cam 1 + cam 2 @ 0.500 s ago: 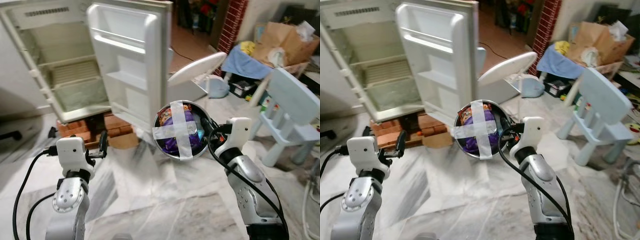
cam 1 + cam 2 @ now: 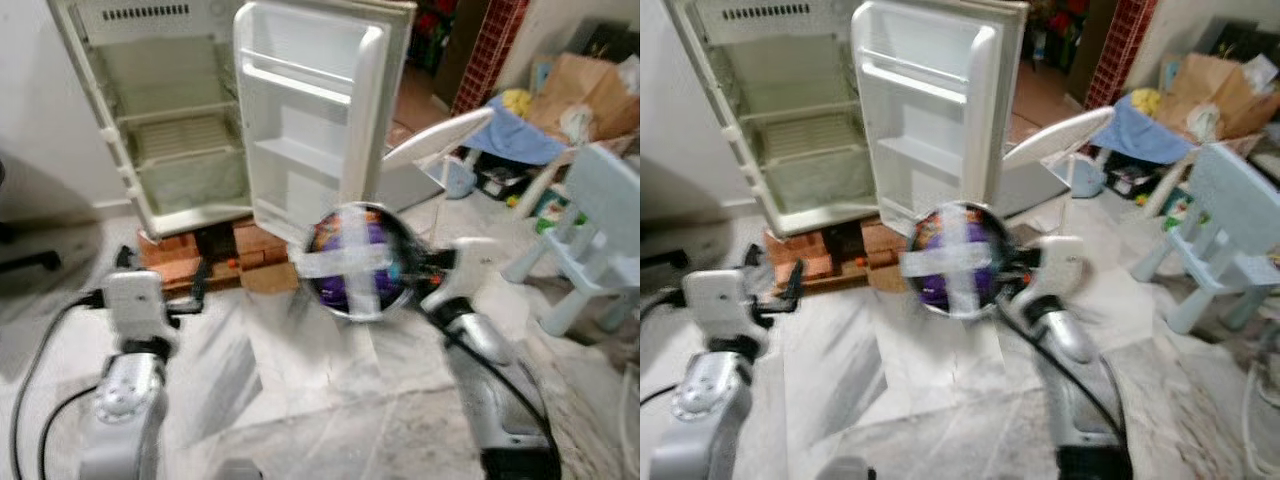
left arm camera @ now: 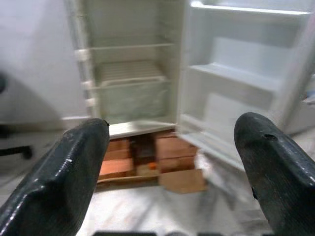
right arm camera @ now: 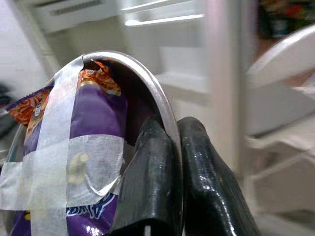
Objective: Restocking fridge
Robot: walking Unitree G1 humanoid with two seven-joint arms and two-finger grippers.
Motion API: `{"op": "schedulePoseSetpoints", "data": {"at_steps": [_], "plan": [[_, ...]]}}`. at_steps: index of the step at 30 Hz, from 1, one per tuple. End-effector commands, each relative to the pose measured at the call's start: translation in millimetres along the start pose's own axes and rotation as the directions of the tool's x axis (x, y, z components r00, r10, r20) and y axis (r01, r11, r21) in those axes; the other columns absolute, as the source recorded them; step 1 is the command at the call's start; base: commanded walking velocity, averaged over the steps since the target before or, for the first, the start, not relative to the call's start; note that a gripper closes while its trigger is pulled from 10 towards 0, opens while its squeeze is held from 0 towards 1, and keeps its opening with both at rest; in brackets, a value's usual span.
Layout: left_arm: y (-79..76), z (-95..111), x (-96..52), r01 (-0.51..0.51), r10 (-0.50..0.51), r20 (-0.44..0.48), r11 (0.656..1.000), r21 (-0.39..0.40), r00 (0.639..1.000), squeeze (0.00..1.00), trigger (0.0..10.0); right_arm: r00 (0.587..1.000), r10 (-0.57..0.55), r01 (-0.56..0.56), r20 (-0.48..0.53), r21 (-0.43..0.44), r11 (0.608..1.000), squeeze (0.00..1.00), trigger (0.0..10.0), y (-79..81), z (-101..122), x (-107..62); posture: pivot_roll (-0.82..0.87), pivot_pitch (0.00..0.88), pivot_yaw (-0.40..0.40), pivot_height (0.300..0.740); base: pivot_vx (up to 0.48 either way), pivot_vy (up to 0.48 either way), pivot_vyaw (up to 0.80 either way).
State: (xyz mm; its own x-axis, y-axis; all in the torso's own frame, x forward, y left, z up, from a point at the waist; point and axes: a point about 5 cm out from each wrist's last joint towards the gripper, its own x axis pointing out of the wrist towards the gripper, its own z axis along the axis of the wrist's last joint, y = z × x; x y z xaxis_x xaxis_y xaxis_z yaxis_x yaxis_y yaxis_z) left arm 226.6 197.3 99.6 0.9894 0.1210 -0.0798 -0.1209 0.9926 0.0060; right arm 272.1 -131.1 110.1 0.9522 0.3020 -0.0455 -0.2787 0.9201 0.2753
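Right gripper (image 4: pixel 174 196): 2 fingers pinched on the rim of a metal bowl (image 2: pixel 358 262), 1 inside, 1 outside. Bowl is carried in the air, tilted toward the camera, just in front of the open fridge door's (image 2: pixel 315 120) lower edge. Purple snack packets (image 4: pixel 93 123) inside, held under a cross of white tape (image 4: pixel 54 162). Left gripper (image 3: pixel 170 167): fingers wide apart, nothing between them, aimed at the open fridge (image 3: pixel 128 73), which sits on bricks (image 3: pixel 170 150). Head views blurred.
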Motion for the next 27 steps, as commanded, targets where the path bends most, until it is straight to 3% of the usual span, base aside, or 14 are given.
{"op": "schedulePoseSetpoints", "data": {"at_steps": [1,15,23,27], "plan": [[-5.6,3.5,1.9,0.019,-0.019,0.017,1.000,-0.003,1.000,0.00,10.0,0.999,-0.011,0.012,0.043,-0.021,1.000,0.00,10.0,-5.8,12.3,0.0,0.09,0.009,-0.048,0.740,0.000,0.480,0.00],[-6.8,3.0,3.6,0.029,-0.029,0.021,1.000,-0.011,0.999,0.00,10.0,0.998,0.016,-0.014,0.059,-0.029,0.999,0.00,10.0,-1.9,14.9,2.4,0.10,0.000,-0.048,0.740,0.000,0.480,0.00],[-5.6,3.0,4.1,0.026,-0.026,0.029,1.000,0.009,0.999,0.00,10.0,0.999,0.006,-0.005,0.054,-0.025,1.000,0.00,10.0,-2.6,13.3,2.4,0.10,0.000,-0.048,0.740,0.000,0.480,0.66],[-5.4,5.4,5.0,0.029,-0.030,0.052,0.999,0.016,0.998,0.00,10.0,0.999,-0.001,0.002,0.050,-0.024,1.000,0.00,10.0,-3.3,12.9,3.4,0.10,0.001,-0.051,0.740,0.000,0.360,0.00]]}}
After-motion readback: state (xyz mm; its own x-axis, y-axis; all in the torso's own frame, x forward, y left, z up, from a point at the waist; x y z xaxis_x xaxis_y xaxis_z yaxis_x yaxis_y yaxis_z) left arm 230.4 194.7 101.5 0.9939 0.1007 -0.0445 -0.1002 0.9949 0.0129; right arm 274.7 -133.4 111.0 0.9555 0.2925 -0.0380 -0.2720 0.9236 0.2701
